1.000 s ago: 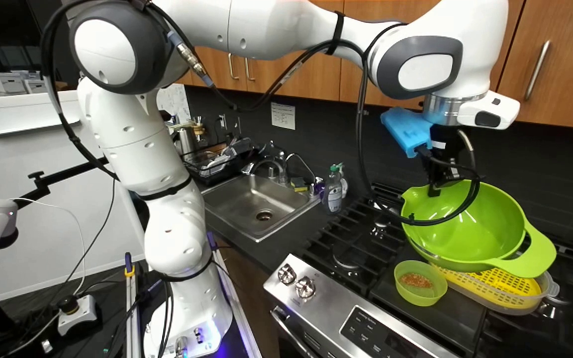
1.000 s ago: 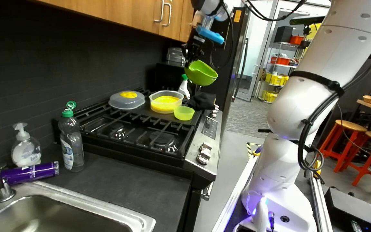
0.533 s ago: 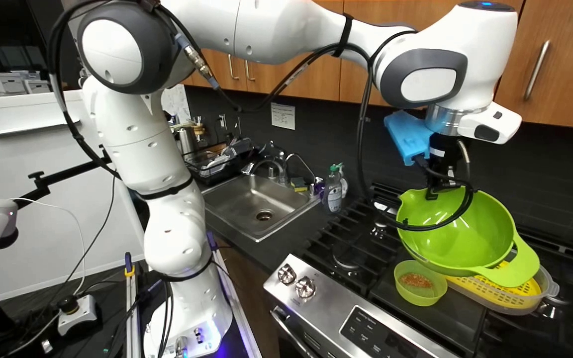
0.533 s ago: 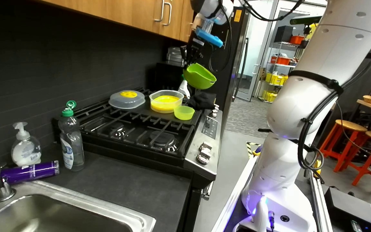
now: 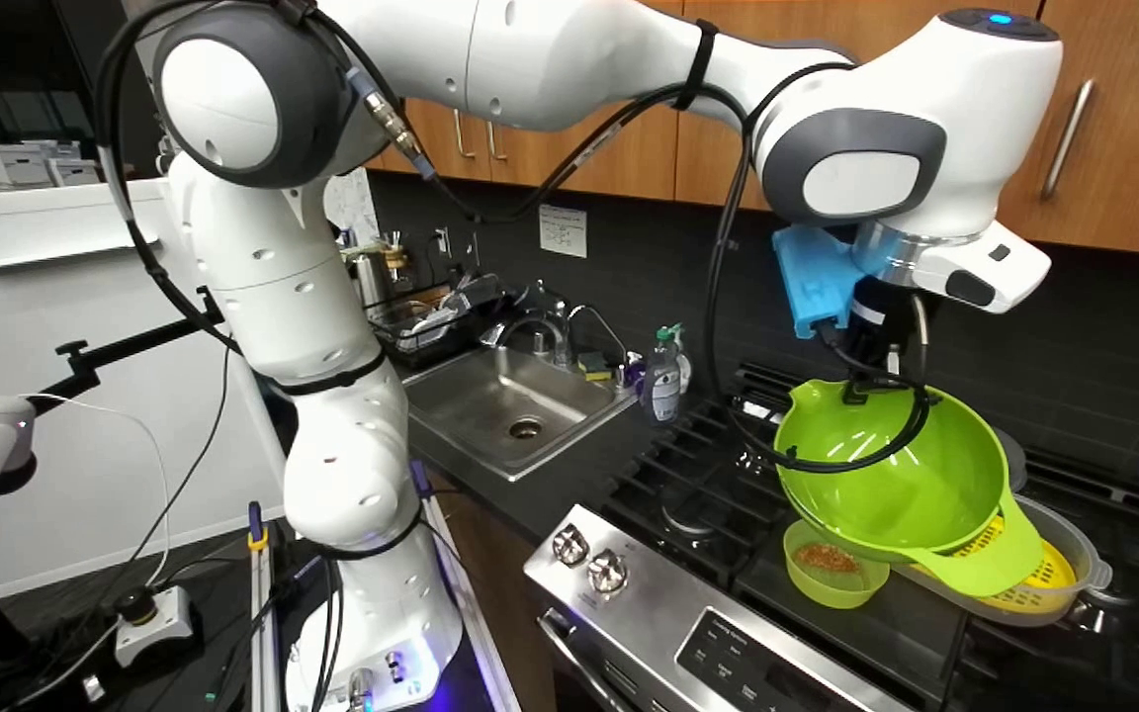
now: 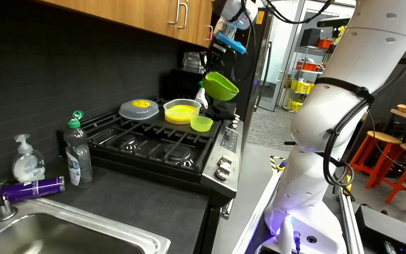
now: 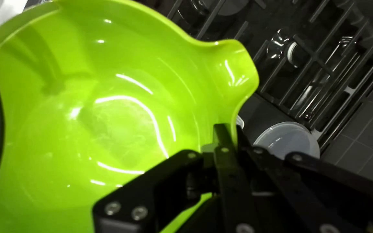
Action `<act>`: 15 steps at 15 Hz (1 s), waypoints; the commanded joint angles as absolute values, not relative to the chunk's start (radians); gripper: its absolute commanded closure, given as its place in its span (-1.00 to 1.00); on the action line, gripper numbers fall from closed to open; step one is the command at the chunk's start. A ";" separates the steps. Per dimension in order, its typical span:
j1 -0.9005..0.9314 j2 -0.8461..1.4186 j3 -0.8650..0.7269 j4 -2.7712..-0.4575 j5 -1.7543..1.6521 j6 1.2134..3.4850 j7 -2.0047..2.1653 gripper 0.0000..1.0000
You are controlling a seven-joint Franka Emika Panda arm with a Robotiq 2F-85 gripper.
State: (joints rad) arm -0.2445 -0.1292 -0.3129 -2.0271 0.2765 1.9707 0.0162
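You have the green bowl (image 5: 916,494) clear of the stove (image 5: 639,608), directly below your pincer (image 7: 234,134). The pincer is narrow, clamped on the bowl's rim just beside the spout (image 7: 238,69), with one finger inside the wall and one outside. The grip and the lift are done, as far as these views show; the bowl is not yet set down and your grip is not yet released.

The bowl hangs tilted, highest at your grip, its handle (image 5: 1000,566) low and away from the pincer; no contents show inside. Lower than the pincer and apart from the bowl, a small green cup (image 5: 832,591) holds brown grains (image 5: 827,557). Near that cup, also below the pincer's level, a clear container (image 6: 196,106) has a yellow insert (image 6: 181,114) in it.

Your arm (image 5: 569,64) rises from its base (image 5: 382,633), well apart from the pincer, reaches across roughly level, then bends down at the wrist, so the pincer points downward with a slight lean. A slack black cable (image 5: 827,467) loops near it, in front of the bowl.
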 commanded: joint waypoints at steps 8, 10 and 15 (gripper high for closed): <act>-0.292 -0.123 -0.346 -1.976 0.395 1.949 0.072 0.99; -0.278 -0.159 -0.327 -1.983 0.419 1.955 0.108 0.99; -0.230 -0.254 -0.244 -2.053 0.471 2.040 0.238 0.99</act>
